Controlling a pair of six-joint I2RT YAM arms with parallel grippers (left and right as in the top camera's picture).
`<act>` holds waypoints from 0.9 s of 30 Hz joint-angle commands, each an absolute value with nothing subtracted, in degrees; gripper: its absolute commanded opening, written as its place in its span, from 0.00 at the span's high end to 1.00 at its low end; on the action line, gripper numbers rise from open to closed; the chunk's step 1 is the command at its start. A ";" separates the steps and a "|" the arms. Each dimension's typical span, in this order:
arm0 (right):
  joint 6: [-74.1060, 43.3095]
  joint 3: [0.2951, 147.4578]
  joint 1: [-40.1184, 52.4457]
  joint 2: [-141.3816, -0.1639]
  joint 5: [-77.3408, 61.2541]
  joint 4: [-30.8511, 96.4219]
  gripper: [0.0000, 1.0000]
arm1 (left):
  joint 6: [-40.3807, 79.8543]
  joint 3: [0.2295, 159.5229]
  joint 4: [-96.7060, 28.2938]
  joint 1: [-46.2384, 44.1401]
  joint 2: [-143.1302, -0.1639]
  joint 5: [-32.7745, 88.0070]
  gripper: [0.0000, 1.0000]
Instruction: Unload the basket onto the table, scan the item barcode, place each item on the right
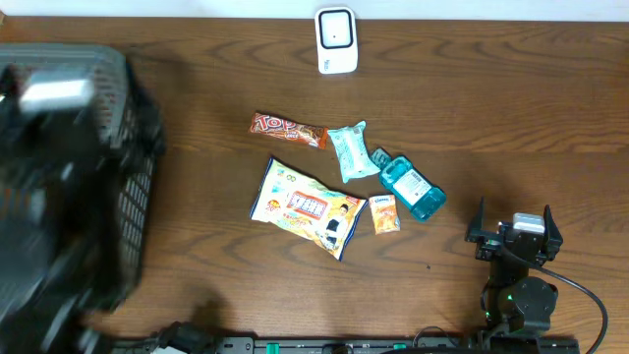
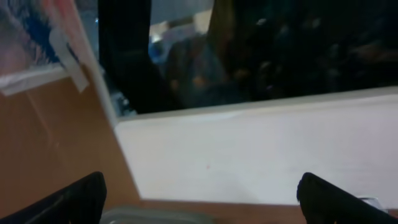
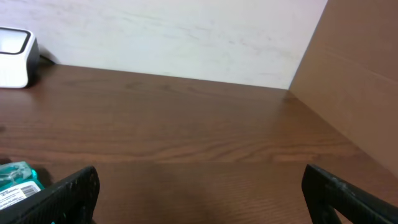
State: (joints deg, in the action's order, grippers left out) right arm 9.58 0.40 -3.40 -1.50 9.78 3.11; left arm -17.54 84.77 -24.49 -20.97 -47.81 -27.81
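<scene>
Several items lie mid-table in the overhead view: a large snack bag (image 1: 304,206), a brown candy bar (image 1: 289,129), a pale teal pouch (image 1: 352,150), a teal bottle (image 1: 412,188) and a small orange packet (image 1: 384,213). The white scanner (image 1: 334,39) stands at the far edge, and shows in the right wrist view as the scanner (image 3: 13,57) at far left. My right gripper (image 1: 514,220) rests near the front right, open and empty (image 3: 199,199), with the teal bottle (image 3: 15,180) off its left finger. My left gripper (image 2: 202,208) is open and empty, raised and facing a white wall.
A dark mesh basket (image 1: 133,197) fills the left side of the table, with the blurred black left arm (image 1: 39,197) above it. A brown cardboard panel (image 3: 354,81) stands to the right of the table. The teal bottle's cap (image 1: 381,157) lies by the teal pouch.
</scene>
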 commanded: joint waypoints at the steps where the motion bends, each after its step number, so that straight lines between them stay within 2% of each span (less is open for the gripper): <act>1: 9.06 0.32 -3.53 -1.56 7.42 3.46 0.01 | -13.17 84.05 -24.84 -19.44 -41.95 -16.93 0.02; 4: -2.55 0.32 -3.53 -1.56 -0.25 4.27 0.01 | -11.81 82.67 -24.75 -19.00 -36.64 -12.56 0.02; 9: -41.34 0.32 -3.29 -1.78 -15.94 3.11 0.01 | -11.88 81.41 -24.53 -18.92 -29.69 -9.43 0.02; 12: -56.23 0.32 -3.31 -1.78 -26.57 2.55 0.01 | -11.88 81.32 -24.36 -18.92 -26.70 -9.43 0.02; 16: -58.89 0.32 -3.31 -1.78 -38.33 2.57 0.01 | -11.68 81.32 -24.40 -18.92 -23.64 -9.41 0.02; 19: -58.92 0.32 -3.31 -1.78 -41.58 2.52 0.01 | -11.62 81.14 -24.58 -18.92 -22.17 -9.37 0.02; 20: -58.89 0.32 -3.31 -1.78 -42.09 2.52 0.08 | -11.38 81.01 -24.56 -18.92 -21.89 -9.30 0.02; 21: -58.94 0.32 -3.31 -1.78 -42.19 2.52 0.24 | -11.00 80.95 -24.53 -18.92 -21.78 -8.84 0.02; 22: -59.35 0.32 -3.31 -1.78 -42.17 2.52 0.28 | -10.72 80.95 -24.56 -18.92 -21.78 -8.01 0.02; 23: -59.86 0.32 -3.31 -1.78 -42.17 2.55 0.09 | -10.24 80.95 -24.56 -18.92 -21.78 -7.18 0.02; 24: -60.05 0.32 -3.33 -1.78 -42.06 2.52 0.01 | -10.15 80.95 -24.58 -18.92 -21.78 -5.89 0.02; 27: -60.23 0.32 -3.33 -1.78 -41.95 2.31 0.01 | -10.15 80.95 -24.64 -18.92 -21.78 -1.63 0.02</act>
